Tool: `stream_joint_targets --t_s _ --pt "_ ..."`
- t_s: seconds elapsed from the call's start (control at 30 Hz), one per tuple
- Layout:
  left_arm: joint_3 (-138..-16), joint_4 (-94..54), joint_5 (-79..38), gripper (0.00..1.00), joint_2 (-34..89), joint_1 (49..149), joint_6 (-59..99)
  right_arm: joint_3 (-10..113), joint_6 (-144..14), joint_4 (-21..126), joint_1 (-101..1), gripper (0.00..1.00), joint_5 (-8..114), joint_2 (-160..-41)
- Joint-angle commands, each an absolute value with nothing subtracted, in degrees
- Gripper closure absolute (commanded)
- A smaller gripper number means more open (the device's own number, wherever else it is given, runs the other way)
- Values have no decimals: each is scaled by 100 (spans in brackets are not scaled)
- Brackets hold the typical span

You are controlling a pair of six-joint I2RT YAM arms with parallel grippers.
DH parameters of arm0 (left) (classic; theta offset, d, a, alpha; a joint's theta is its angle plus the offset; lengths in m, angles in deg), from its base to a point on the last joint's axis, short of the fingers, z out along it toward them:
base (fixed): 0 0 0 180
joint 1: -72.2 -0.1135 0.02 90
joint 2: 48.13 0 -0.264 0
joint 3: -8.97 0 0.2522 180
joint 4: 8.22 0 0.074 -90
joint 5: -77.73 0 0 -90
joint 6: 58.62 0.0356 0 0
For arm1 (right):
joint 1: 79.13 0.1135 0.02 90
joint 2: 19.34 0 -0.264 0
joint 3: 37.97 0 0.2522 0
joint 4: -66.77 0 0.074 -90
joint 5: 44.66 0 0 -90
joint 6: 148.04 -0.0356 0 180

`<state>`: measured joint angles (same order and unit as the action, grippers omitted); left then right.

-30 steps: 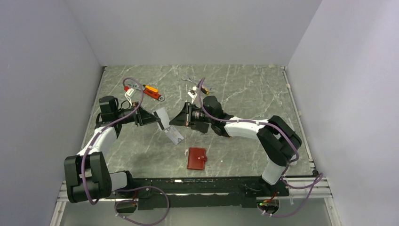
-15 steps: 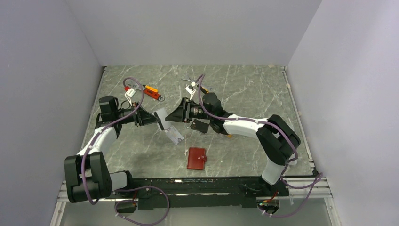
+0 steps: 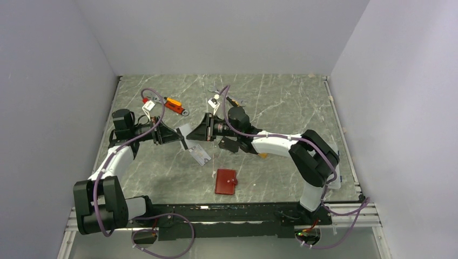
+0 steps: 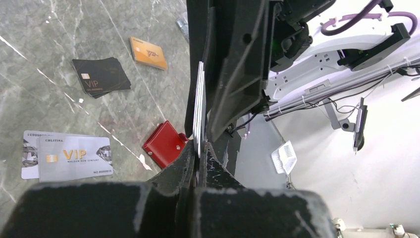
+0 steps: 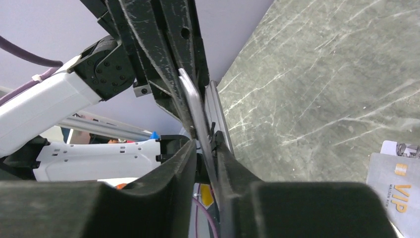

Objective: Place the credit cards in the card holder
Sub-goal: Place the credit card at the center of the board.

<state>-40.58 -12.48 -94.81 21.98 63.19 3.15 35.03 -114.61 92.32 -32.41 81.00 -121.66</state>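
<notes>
L end effector [image 4: 199,153] and R end effector [image 5: 210,148] meet mid-bench, above the surface, tip to tip, both on the same silver card [image 4: 200,109], which is held level betw. them. L wrist view: the card's pale edge runs straight up from the L fingers, which are pressed tight on either side of its lower part, while the R arm's black fingers close on the upper part from opposite. The edge looks doubled, so poss. two cards stacked; can't tell. R wrist view agrees: the card runs up betw. the R fingers, not yet squeezed, and into the L arm's fingers beyond. So only L is clamped on it; R is still closing. Other cards lie flat on the bench [image 3: 281,108]: two silver VIP cards [image 4: 74,157], overlapping, face up, just below the meeting point in the top view; a small stack of black cards [image 4: 100,77] near the R arm's wrist; an orange card [image 4: 148,53] just past the black ones, apart from them. Card holder [image 3: 226,181] lies flat, red outside up, nearer the front edge, well apart from both end effectors and nothing touching it. Orange-handled wrench [image 3: 175,105] sits toward the back left, and a 2nd wrench [image 3: 233,100] lies behind the R arm.
</notes>
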Motion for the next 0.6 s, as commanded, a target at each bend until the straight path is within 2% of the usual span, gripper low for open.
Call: stream_joint_targets --t_s 0.0,0.03,0.27,0.47,0.57 --pt "-4028 -831 -9619 100 2051 6341 181 3725 -11638 9891 -3089 83 8346 -12217" --pt "-4027 -827 -9625 100 2059 6346 170 3674 -11702 9982 -3084 86 8363 -12219" --pt "-4031 -783 -9634 75 2058 6342 103 3323 -11665 10022 -3089 100 8347 -11998" --pt "-3939 -306 -9693 65 1956 6342 -279 3187 -11699 10080 -3087 100 8405 -11994" --pt "-3908 -142 -9745 65 1902 6342 -394 3182 -11606 9899 -3061 93 8368 -12008"
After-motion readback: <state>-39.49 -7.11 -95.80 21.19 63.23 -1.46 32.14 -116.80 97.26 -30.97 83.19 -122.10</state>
